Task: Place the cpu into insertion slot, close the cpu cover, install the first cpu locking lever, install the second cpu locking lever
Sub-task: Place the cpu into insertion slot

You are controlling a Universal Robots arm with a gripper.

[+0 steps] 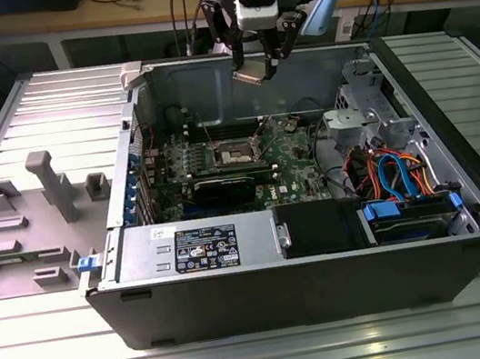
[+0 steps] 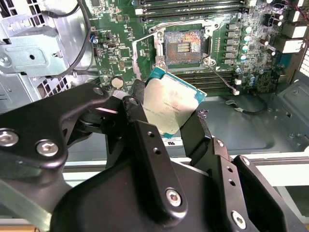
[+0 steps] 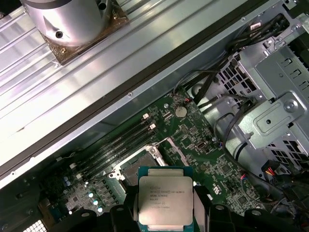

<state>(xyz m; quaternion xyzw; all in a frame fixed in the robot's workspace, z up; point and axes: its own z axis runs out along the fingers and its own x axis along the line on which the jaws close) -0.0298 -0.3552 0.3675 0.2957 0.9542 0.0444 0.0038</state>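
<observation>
My gripper (image 1: 256,68) hangs over the open computer case, near its back wall, shut on the cpu (image 1: 252,74). Both wrist views show the cpu's silver top and green edge (image 2: 169,104) (image 3: 165,200) pinched between two black fingers (image 2: 140,96). The insertion slot (image 1: 234,153) (image 2: 185,47) lies below on the green motherboard with its dark pin field bare. The cpu is well above it and apart from it. The cpu cover (image 2: 141,60) looks swung up at one side of the slot. A thin locking lever (image 2: 224,79) sticks out loose beside the slot.
Long memory slots (image 2: 193,9) run beside the socket. A black card (image 1: 232,185) lies in front of it. A metal drive cage (image 1: 366,108) with blue and orange cables (image 1: 395,172) fills the exterior view's right. A grey fixture plate (image 1: 34,214) lies left of the case.
</observation>
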